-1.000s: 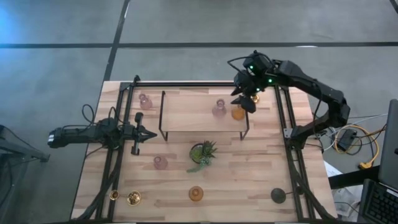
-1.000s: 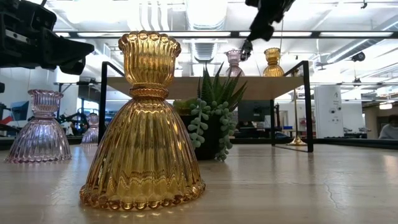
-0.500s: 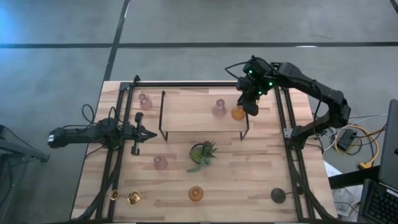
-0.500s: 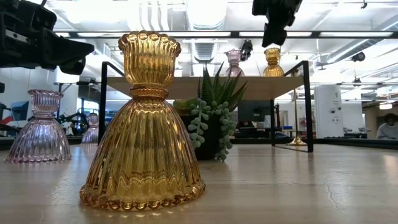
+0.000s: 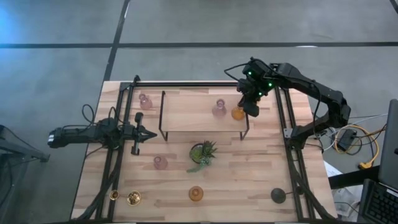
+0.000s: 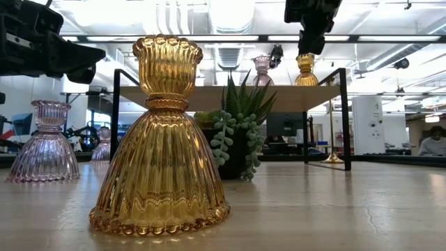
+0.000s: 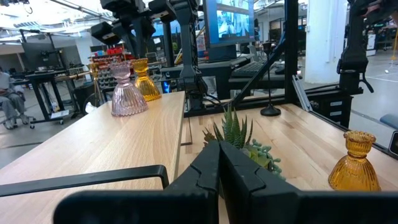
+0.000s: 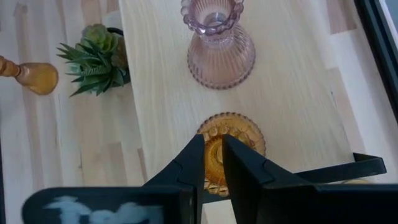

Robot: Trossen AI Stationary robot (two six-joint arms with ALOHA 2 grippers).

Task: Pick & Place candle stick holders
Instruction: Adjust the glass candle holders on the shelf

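Grasp step: right gripper (image 8: 213,163) above amber holder (image 5: 237,113) on shelf (image 5: 186,118), upper right of high view; fingers pinching its rim. Left gripper (image 7: 219,168) idle mid-left, fingers pressed together. Next you lift straight, clearing pink holder (image 8: 221,46) beside.

- I'm working in an open lab: beyond the wooden table (image 7: 323,134) stand monitors (image 7: 231,22), equipment racks (image 7: 106,62) and ceiling ducts (image 6: 230,52).
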